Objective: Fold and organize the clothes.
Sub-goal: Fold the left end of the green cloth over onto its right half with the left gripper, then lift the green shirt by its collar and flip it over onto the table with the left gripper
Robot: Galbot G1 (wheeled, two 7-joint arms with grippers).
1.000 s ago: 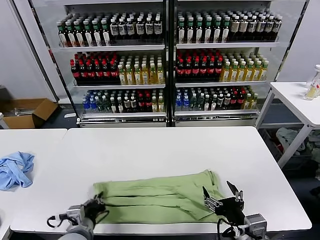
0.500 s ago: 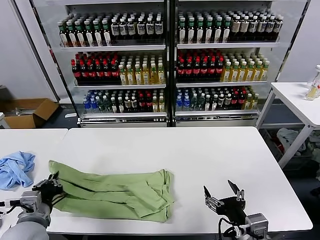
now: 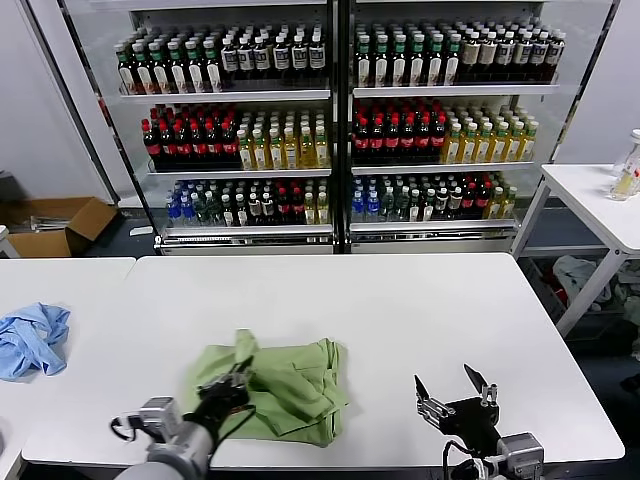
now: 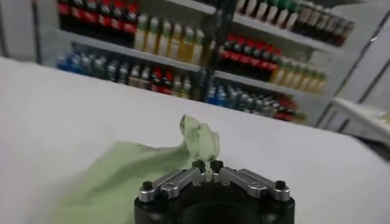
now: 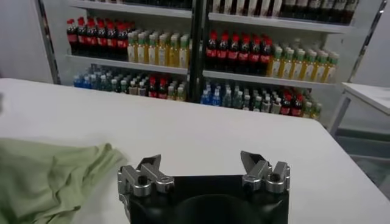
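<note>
Left gripper (image 3: 237, 383) pinches green shirt (image 3: 290, 392) well right of blue garment (image 3: 32, 338).

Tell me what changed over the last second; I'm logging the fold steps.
The left gripper, shut on the green shirt, dragged it leftward, then carried its left end back right over the rest, leaving a compact bundle. The right gripper stayed open near the table's front edge; the blue garment did not move.
</note>
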